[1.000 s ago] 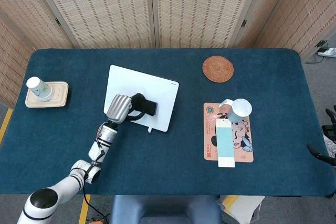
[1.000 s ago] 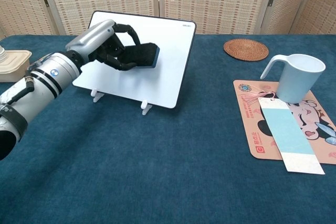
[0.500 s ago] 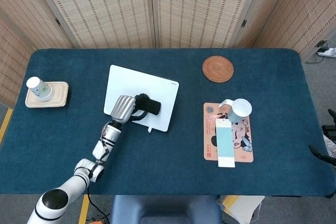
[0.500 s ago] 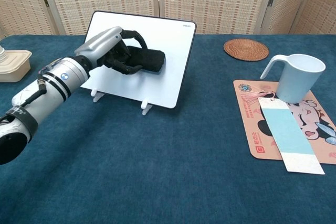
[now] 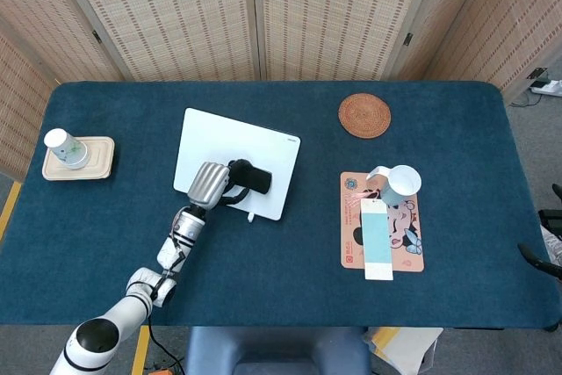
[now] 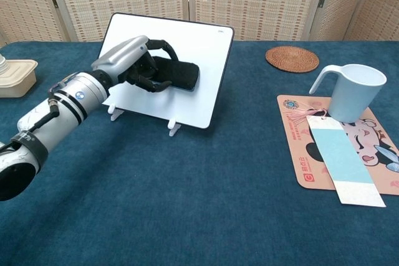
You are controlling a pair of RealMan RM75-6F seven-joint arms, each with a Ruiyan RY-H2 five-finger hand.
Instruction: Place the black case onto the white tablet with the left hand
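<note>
One left robot hand (image 6: pixel 134 61) is clamped on the black case (image 6: pixel 179 74) over the white tablet (image 6: pixel 199 101); best to lower it flat, then loosen the fingers gently.

Legible Chinese text on the cartoon mat.

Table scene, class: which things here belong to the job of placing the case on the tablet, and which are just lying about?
Job: black case, white tablet, left hand.
Lying about: woven coaster, mug, bookmark, cartoon mat, paper cup, lunch box.
</note>
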